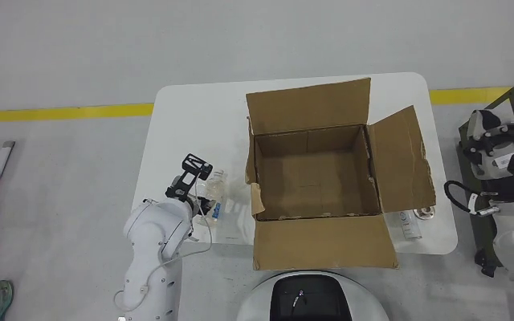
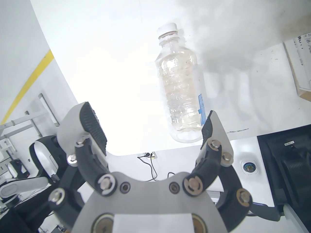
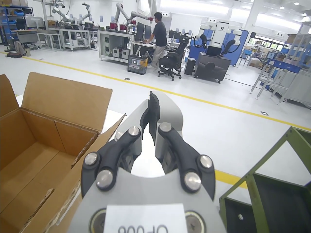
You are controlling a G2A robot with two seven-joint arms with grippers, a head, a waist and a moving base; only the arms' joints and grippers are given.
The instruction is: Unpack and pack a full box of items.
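We count one corrugated cardboard box point(image 1: 309, 108), its four flaps spread, centre-right in the top view on the white table point(image 1: 193, 112). One clear ribbed plastic bottle point(image 2: 181, 83), white-capped, lies left of it. The left gripper point(image 2: 148, 116) is released near the bottle's base. The right gripper point(image 3: 152, 115) is clenched.

The left end effector point(image 2: 150, 118) gapes wide, the right end effector point(image 3: 152, 112) pinched closed.

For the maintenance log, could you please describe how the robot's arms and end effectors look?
The left arm has a white rounded shell with a thin cable looped along it. The left end effector and right end effector match: silver-grey plates, black links with silver bolts, black ribbed pads, a white label at the base.
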